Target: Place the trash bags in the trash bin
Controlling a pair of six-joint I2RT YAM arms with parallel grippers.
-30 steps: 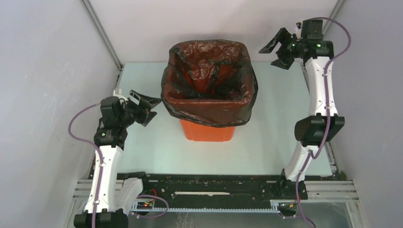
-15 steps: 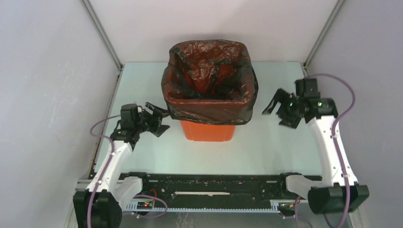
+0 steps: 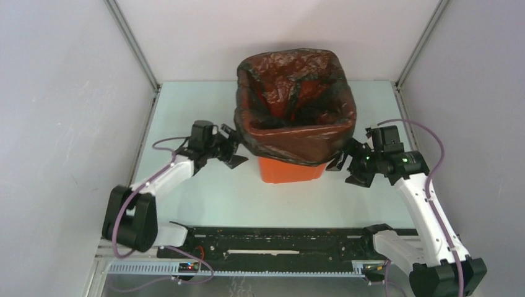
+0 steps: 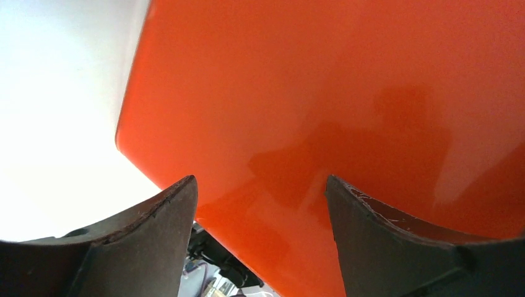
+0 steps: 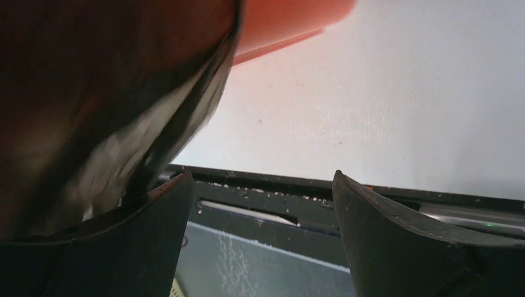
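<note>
The orange trash bin [image 3: 290, 171] stands mid-table, lined with the glossy black trash bag [image 3: 296, 99], which is folded out over its rim and hangs down the walls. My left gripper [image 3: 238, 152] is open against the bin's left side, below the bag's skirt. In the left wrist view the orange wall [image 4: 322, 93] fills the gap between the fingers [image 4: 158, 238]. My right gripper [image 3: 347, 164] is open at the bin's right side. There the bag's hem [image 5: 99, 105] lies on the left finger, with the bin's base [image 5: 291, 21] beyond.
The pale table [image 3: 204, 198] runs between grey side walls and a back wall. A black rail [image 3: 278, 241] with the arm bases crosses the near edge. In the right wrist view that rail [image 5: 266, 204] shows between the fingers.
Both arms have closed in low on the bin, the right one coming down from the back right corner. The bin with its bag has shifted to the right.
</note>
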